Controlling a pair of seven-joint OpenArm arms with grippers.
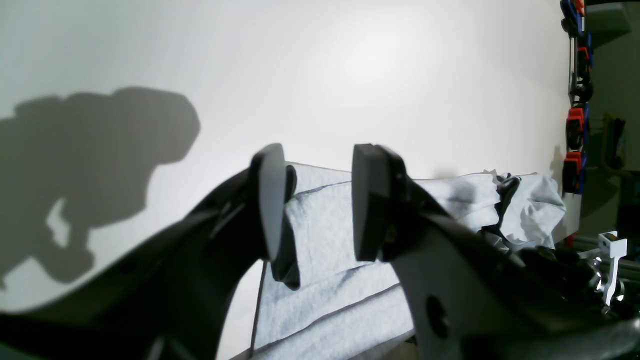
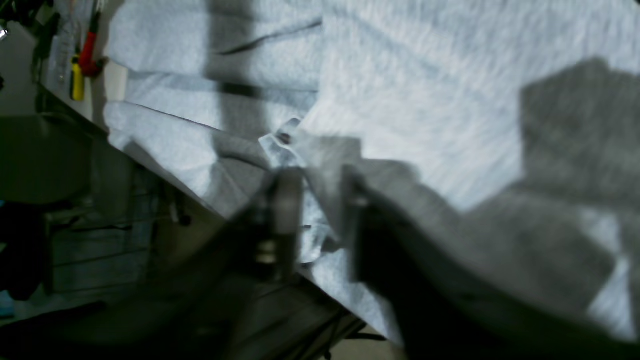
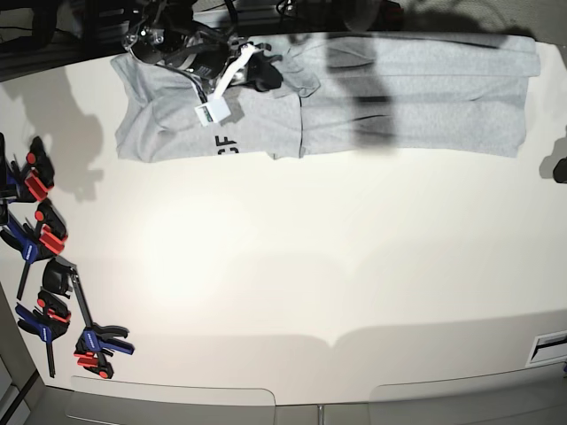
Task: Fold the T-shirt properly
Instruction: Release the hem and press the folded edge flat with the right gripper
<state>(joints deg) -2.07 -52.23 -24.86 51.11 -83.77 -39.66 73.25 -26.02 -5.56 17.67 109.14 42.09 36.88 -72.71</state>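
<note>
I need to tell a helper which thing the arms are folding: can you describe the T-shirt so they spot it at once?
Look at the white table, then along its far edge. There lies the T-shirt, a long light grey cloth strip folded lengthwise. Unlike the red, blue and black clamps at the table's side, it is soft cloth, with black letters showing at one end.

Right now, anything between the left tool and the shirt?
Nothing visible. In the left wrist view the left tool hangs open over the white table, and the folded grey shirt shows straight through the gap between its fingers. The only clutter, clamps, sits at the table's left side.
</note>
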